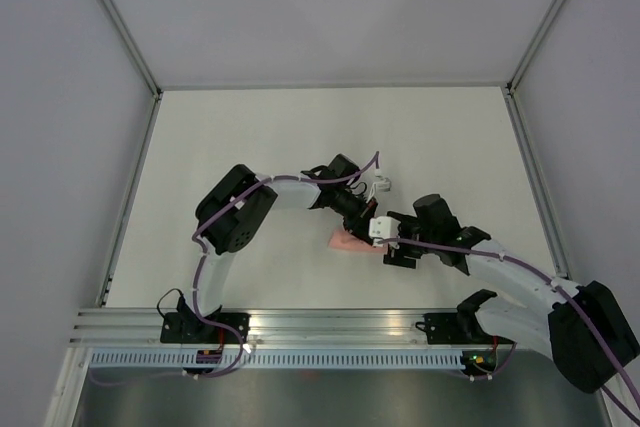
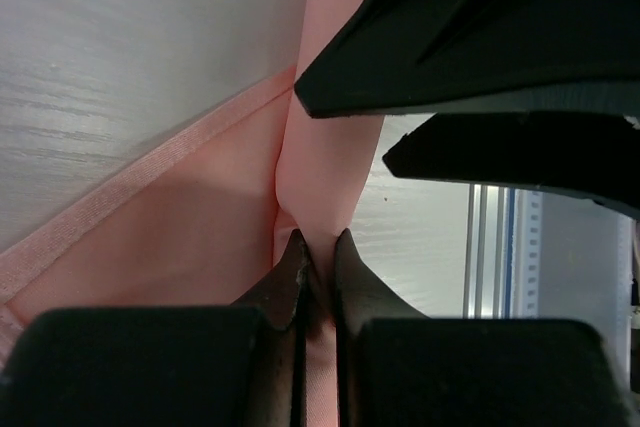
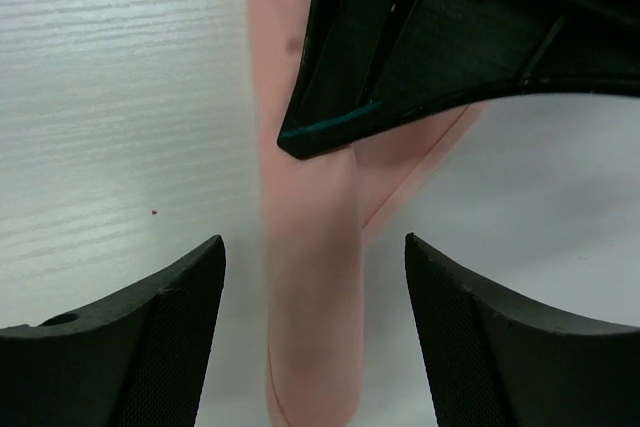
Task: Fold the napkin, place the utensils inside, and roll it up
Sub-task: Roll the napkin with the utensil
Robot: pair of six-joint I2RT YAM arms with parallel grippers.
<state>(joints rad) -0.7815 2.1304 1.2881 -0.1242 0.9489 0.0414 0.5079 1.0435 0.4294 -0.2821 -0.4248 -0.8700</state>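
The napkin point(image 1: 347, 243) is a small salmon-pink bundle on the white table, between the two arms. My left gripper point(image 2: 318, 237) is shut, with a raised fold of the napkin point(image 2: 200, 217) pinched between its fingertips. In the right wrist view the napkin point(image 3: 310, 347) lies as a slim folded strip. My right gripper point(image 3: 315, 247) stands open astride that strip, with a gap on both sides. In the top view, the left gripper point(image 1: 365, 219) and right gripper point(image 1: 392, 245) nearly meet over the cloth. No utensils show; I cannot tell whether they are inside the fold.
An aluminium rail point(image 1: 330, 325) runs along the near table edge, carrying both arm bases. White walls enclose the table point(image 1: 250, 147) on three sides. The right gripper's black fingers point(image 2: 480, 37) crowd the top of the left wrist view.
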